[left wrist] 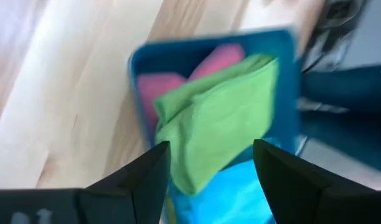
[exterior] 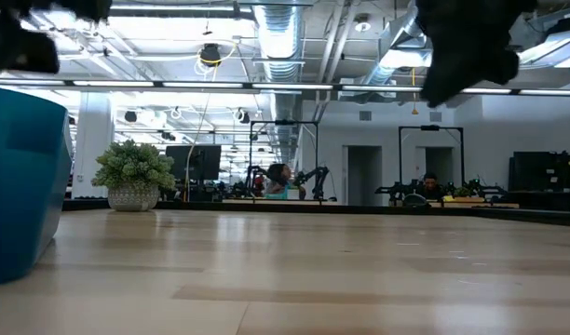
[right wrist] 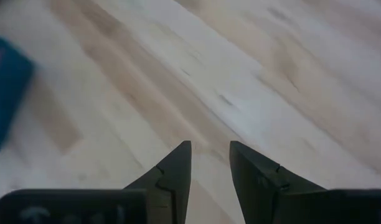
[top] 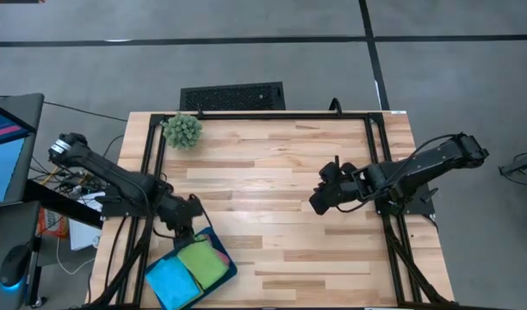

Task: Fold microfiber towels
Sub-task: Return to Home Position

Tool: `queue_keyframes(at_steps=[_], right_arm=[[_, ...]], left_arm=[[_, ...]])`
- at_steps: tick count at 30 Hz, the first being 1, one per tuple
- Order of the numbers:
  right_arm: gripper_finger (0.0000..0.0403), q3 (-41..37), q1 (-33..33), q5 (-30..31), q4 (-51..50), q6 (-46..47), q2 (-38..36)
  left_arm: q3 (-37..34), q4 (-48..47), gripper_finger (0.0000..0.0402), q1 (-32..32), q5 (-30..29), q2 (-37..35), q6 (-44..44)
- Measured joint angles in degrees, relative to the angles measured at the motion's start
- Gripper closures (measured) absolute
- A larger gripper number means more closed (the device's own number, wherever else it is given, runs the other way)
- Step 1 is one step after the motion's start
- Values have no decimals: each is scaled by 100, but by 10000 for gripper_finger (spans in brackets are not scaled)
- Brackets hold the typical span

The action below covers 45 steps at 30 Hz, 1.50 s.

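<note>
At the tabletop's (top: 272, 164) near left corner, the teal tray (top: 232, 268) holds the folded bright blue towel (top: 172, 280) nearest the front edge, the green towel (top: 203, 261) beside it, and a pink towel (left wrist: 218, 59) partly covered by the green. The left gripper (left wrist: 210, 147) hangs above the tray's far end, fingers wide and empty. Farther in, toward the right edge, the right gripper (right wrist: 210, 146) hovers with fingers narrowly apart, holding nothing; a spiky plant (top: 182, 129) sits at the far left corner.

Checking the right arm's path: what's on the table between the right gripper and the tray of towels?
Nothing: the high view shows only bare table between the right gripper and the tray holding the towels.
</note>
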Motion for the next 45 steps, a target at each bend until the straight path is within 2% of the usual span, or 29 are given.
queue_keyframes(at_steps=[3, 8, 11, 13, 16, 19, 22, 25, 30, 36, 39, 45], right_arm=[[269, 318, -60, -79, 297, -694, -152], [269, 1385, -256, -179, 333, -2307, -563], [269, 2007, -358, -182, 222, -3413, -838], [269, 2295, -449, -84, 146, -3748, -1040], [269, 2381, -465, 613, 667, -4362, -1547], [269, 2272, -546, 1002, 762, -4706, -2181], [269, 1778, -683, 1041, 719, -4541, -2875], [269, 952, -683, 1017, 722, -4126, -3708], [269, -744, -686, 1025, 1127, -3393, -5209], [269, -2410, -699, 1189, 2013, -3353, -6903], [269, -2738, -713, 1330, 1922, -3407, -6988], [269, -3096, -784, 1579, 1846, -3528, -6928]], left_arm=[[261, -68, 181, 76, -167, -447, -161], [807, 132, 181, 210, -355, -1201, -533], [1082, 158, 181, 245, -428, -1569, -199], [1189, 200, 181, 241, -601, -1798, -118], [1206, 686, 181, 223, -1341, -2162, 862], [974, 1991, 181, 211, -1790, -2673, 2399], [530, 2639, 181, 207, -2134, -3162, 3083], [-188, 2586, 181, 212, -2308, -3564, 2850], [-1622, 3615, 181, 208, -2257, -4307, 2695], [-3091, 4335, 181, 208, -2145, -5647, 2209], [-3624, 4620, 181, 208, -2080, -6349, 2206], [-4147, 5204, 181, 221, -2052, -6269, 2306]])
